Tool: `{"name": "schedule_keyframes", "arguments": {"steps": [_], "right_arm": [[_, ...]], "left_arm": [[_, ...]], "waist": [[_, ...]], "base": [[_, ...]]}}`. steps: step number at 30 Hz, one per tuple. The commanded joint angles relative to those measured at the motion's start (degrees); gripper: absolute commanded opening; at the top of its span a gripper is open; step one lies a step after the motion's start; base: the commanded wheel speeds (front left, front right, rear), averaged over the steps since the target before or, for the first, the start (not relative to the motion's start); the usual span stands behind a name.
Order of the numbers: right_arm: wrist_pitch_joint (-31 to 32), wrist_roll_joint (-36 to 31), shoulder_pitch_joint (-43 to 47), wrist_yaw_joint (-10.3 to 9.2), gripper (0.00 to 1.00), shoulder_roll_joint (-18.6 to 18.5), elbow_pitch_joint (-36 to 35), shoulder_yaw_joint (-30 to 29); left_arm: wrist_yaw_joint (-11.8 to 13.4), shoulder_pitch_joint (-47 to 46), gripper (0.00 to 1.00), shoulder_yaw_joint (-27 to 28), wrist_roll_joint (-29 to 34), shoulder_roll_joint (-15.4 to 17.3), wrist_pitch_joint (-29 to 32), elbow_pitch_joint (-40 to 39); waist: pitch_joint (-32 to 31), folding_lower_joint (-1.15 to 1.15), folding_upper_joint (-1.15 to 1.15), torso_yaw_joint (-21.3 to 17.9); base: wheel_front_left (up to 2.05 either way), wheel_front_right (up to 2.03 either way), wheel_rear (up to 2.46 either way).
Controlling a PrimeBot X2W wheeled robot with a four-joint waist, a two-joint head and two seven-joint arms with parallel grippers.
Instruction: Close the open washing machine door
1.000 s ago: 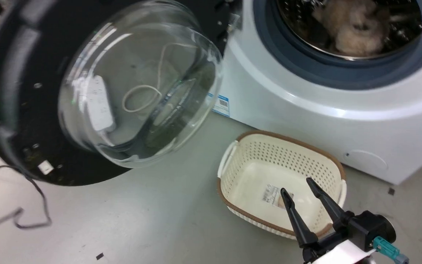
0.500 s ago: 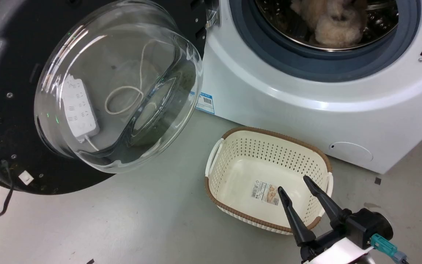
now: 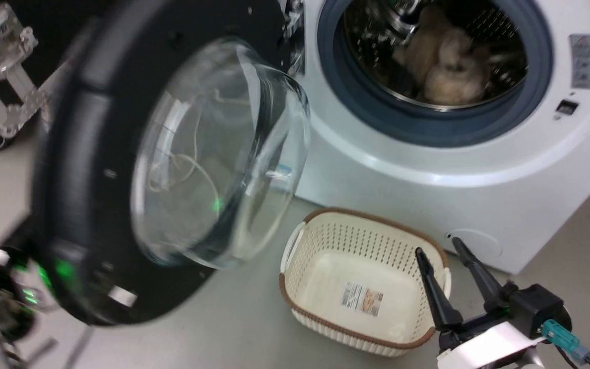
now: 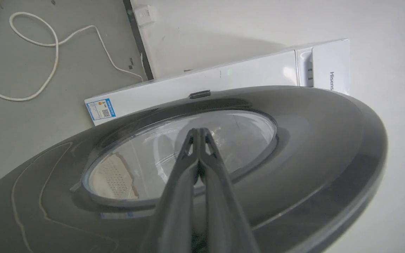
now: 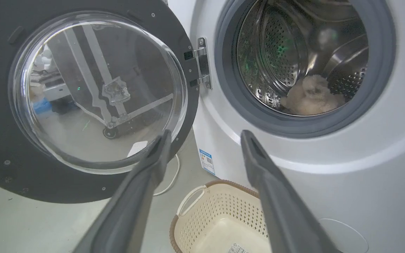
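While the washing machine door (image 3: 77, 169) stands swung out to the left of the washing machine (image 3: 428, 174), we see our left gripper (image 4: 199, 130) at its outer face, jaws pressed together, tips over the glass; whether they touch it we cannot tell; our right gripper (image 3: 436, 247) hovers by the cream basket (image 3: 356, 246), jaws apart; a fluffy beige bundle (image 3: 448, 77) lies in the drum.

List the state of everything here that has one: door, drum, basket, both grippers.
washing machine door: open wide on its hinge.
washing machine: drum opening uncovered, fluffy beige item inside.
basket: upright, empty but for a sticker.
left gripper: shut, empty, at the door's outer face.
right gripper: open, empty.
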Motion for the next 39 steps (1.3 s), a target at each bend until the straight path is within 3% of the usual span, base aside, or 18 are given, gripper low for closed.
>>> {"name": "schedule_keyframes", "arguments": {"steps": [1,2,6,13,19,30,39], "right_arm": [[-0.3,-0.2,0.6,0.06,1.0,0.3,0.2,-0.4],[-0.3,-0.5,1.1,0.06,1.0,0.7,0.4,-1.6],[-0.3,-0.9,1.6,0.06,1.0,1.1,0.4,-3.3],[-0.3,-1.6,1.6,0.06,1.0,1.2,0.6,-4.8],[-0.3,-1.6,0.4,0.06,1.0,0.6,0.5,-5.0],[-0.3,-0.8,-2.6,0.06,1.0,0.3,0.1,-6.1],[-0.3,-0.1,-4.7,0.06,1.0,1.4,0.4,-5.8]], "left_arm": [[0.2,1.8,0.0,-0.7,-0.6,-1.2,0.8,-1.2],[0.9,5.5,0.0,-2.5,-1.9,-3.9,2.7,-5.5],[2.4,10.4,0.0,-6.7,-4.4,-5.8,3.4,-10.7],[3.9,17.7,0.0,-20.2,-11.8,-6.2,-2.8,-14.6],[2.9,19.3,0.0,-30.3,-16.8,-6.2,-9.4,-15.3],[-0.6,10.2,0.0,-41.0,-20.3,-6.2,-19.8,-10.3],[-3.0,-4.0,0.0,-44.7,-20.1,-6.2,-30.0,1.3]], "waist": [[-1.3,0.01,0.0,-0.6],[-2.8,0.01,0.0,-1.5],[-3.9,0.01,0.0,-3.3],[-3.1,0.01,0.0,-8.5],[-0.4,0.01,0.0,-15.4],[7.3,0.01,0.0,-28.9],[11.9,0.01,0.0,-36.9]], "base": [[0.0,0.0,0.0],[0.0,0.0,0.0],[0.0,0.0,0.0],[0.0,0.0,0.0],[0.0,0.0,0.0],[0.0,0.0,0.0],[0.0,0.0,0.0]]}}
